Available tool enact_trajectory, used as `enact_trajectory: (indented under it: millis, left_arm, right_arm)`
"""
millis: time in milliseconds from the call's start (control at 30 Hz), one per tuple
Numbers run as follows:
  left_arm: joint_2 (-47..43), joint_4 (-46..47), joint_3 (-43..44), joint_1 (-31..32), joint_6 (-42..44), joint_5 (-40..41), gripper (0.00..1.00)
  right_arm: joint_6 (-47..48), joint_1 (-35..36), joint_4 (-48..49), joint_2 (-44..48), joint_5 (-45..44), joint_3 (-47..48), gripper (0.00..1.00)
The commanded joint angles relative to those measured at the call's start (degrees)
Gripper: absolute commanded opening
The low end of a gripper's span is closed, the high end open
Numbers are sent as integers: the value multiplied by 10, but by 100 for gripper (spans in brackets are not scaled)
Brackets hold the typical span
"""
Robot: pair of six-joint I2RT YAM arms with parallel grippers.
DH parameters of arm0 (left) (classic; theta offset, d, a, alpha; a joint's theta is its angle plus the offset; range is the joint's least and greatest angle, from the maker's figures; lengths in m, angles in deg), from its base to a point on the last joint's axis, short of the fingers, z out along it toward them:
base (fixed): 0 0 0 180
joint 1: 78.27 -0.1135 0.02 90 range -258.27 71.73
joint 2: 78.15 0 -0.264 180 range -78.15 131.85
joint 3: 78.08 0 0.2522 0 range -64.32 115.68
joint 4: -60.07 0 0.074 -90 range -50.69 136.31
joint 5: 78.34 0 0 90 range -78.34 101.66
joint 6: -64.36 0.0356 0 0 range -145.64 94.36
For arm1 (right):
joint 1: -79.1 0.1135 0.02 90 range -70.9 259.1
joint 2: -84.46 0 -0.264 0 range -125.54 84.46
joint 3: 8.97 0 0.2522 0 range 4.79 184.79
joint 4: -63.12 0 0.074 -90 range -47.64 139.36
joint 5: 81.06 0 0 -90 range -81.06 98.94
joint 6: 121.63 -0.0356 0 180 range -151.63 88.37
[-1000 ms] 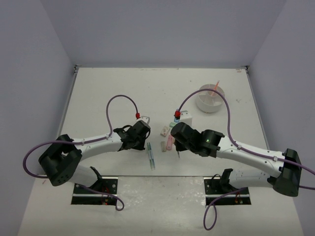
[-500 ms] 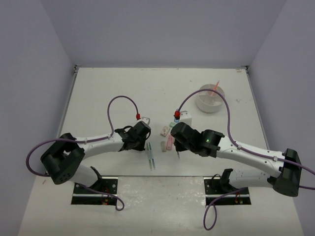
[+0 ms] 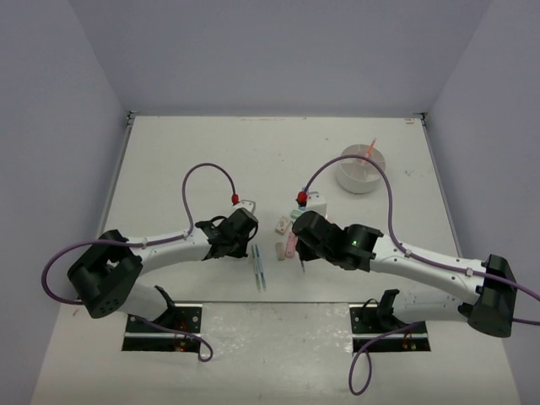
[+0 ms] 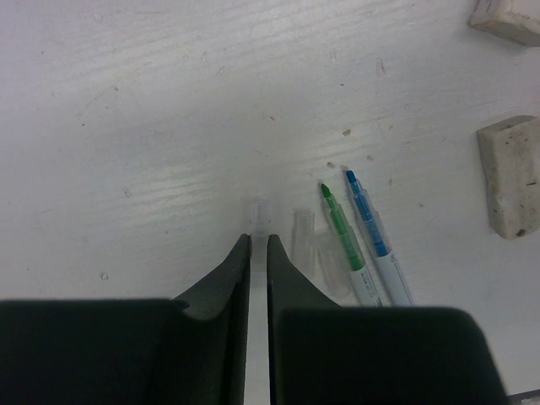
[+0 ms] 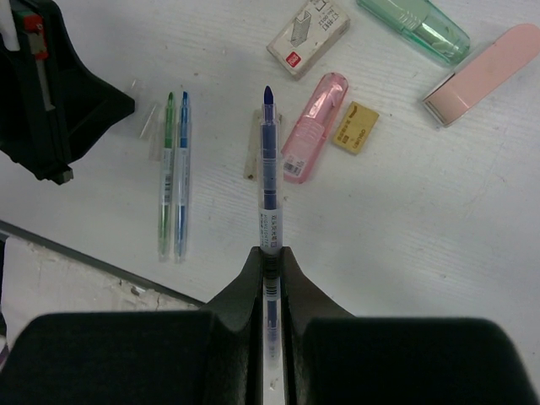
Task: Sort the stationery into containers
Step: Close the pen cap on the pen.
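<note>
Near the table's middle, the right gripper (image 5: 268, 253) is clamping a blue pen (image 5: 267, 160); its barrel print is blurring past reading, like the red-logo eraser box (image 5: 308, 34). The left gripper (image 4: 258, 245) is hovering nearly closed over a clear cap (image 4: 256, 211); whether it's pinching anything, I can't tell. The white tub (image 3: 348, 181) is sitting well apart.

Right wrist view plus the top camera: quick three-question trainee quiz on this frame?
1. True or false: the right gripper is shut on a blue-tipped pen.
2. What lies right beside the loose blue pen on the table? A) green pen B) red pencil C) ruler
3. Fill in: from the top camera, the white tub stands on the table's far ___ side.
Key: 1 true; 2 A, the green pen; 3 right.
</note>
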Motion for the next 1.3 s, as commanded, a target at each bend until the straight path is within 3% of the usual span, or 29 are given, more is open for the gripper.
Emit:
enact_trajectory:
  millis: [0, 267, 400, 633, 900, 1267]
  left_arm:
    - [-65, 2, 16, 0, -17, 27, 0]
    - [-196, 25, 10, 0, -56, 49, 0]
    - [-323, 145, -40, 0, -84, -28, 0]
    - [-484, 353, -164, 0, -129, -107, 0]
    - [-487, 440, -204, 0, -146, -168, 0]
    - [-493, 491, -235, 1, -161, -172, 0]
  right_arm:
    - [25, -1, 65, 32, 34, -32, 0]
    - [59, -1, 210, 107, 136, -111, 0]
    - [51, 0, 340, 152, 233, -174, 0]
    - [28, 4, 460, 179, 246, -219, 0]
    - [21, 11, 513, 172, 275, -222, 0]
    - [22, 23, 508, 160, 278, -215, 0]
